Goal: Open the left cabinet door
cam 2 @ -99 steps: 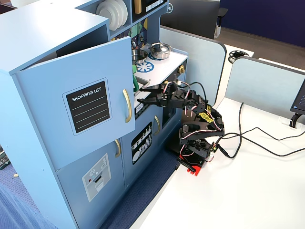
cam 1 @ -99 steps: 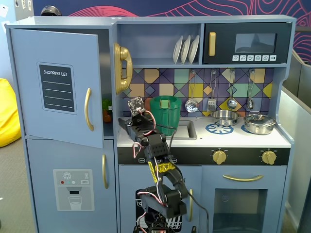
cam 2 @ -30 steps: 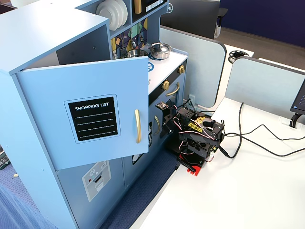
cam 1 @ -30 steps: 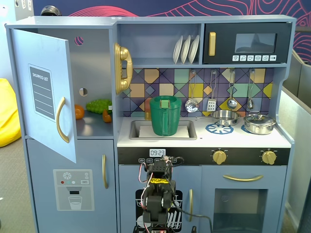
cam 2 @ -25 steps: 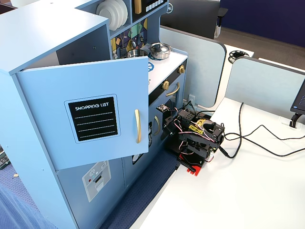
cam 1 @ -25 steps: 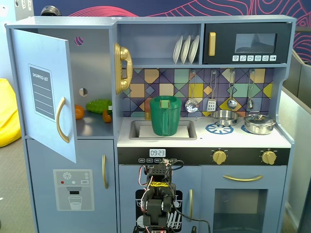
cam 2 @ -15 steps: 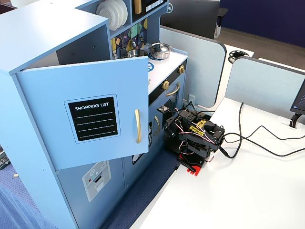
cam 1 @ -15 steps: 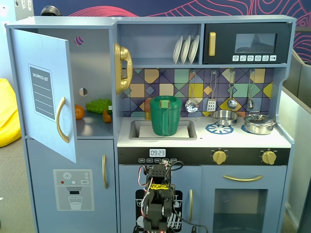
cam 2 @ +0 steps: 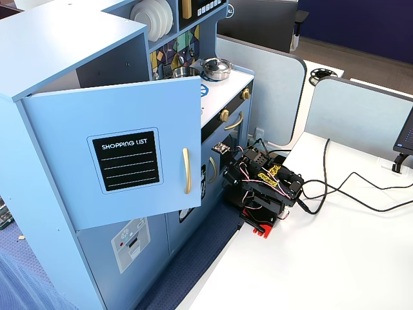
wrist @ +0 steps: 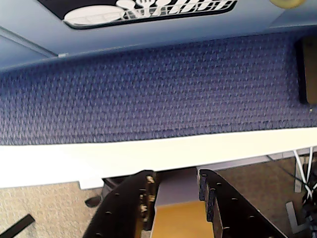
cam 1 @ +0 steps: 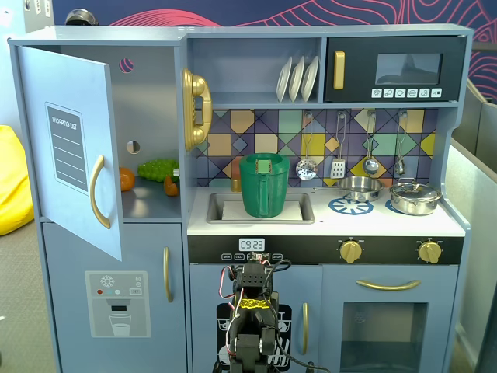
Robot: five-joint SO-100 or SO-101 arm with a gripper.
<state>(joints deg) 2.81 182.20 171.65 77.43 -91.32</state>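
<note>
The left cabinet door (cam 1: 70,148), blue-grey with a black SHOPPING LIST panel (cam 2: 126,161) and a gold handle (cam 1: 95,190), stands swung wide open in both fixed views. Toy fruit and vegetables (cam 1: 155,171) show inside the compartment. My arm (cam 2: 261,184) is folded low on the white table in front of the lower cabinet, well away from the door. In the wrist view my gripper (wrist: 174,173) points down at the blue carpet, its fingers apart with nothing between them.
A lower door with a water-dispenser panel (cam 1: 116,303) is closed under the open one. A small door printed with cutlery (wrist: 148,7) sits just ahead of the gripper. Cables (cam 2: 335,187) trail over the white table (cam 2: 335,258). A green jug (cam 1: 264,186) stands in the sink.
Since 3.3 s ago the door has swung much wider and the arm has pulled back from it. Over the last second the arm folded slightly lower; the door stayed still.
</note>
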